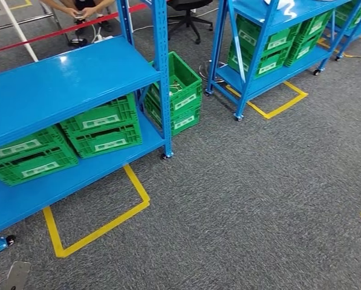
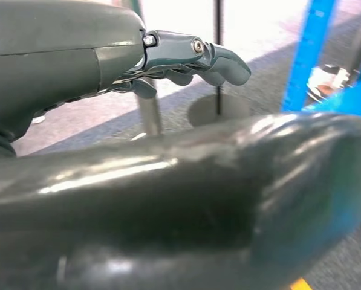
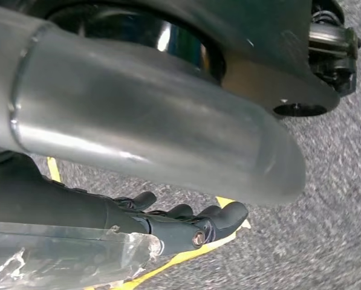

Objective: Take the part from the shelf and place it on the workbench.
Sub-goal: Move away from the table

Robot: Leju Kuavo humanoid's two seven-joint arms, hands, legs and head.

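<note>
Ahead on grey carpet (image 1: pixel 260 193): blue shelf rack (image 1: pixel 69 78) to the left, standing over yellow floor tape (image 1: pixel 101 226). Lower shelf loaded with green crates (image 1: pixel 101 127), white labels on their fronts; two more green crates (image 1: pixel 178 93) stacked on the floor just beside the rack's right post. Second blue rack (image 1: pixel 269 36) farther right, also carrying green crates. Seated person (image 1: pixel 80 9) beyond the first rack, at the top edge.

Left hand (image 2: pixel 187 57): fingers close together and curled at the tips, nothing held. Right hand (image 3: pixel 187 220): fingers lightly curled over carpet and yellow tape, nothing held.

Part: cannot tell which crate holds it.
</note>
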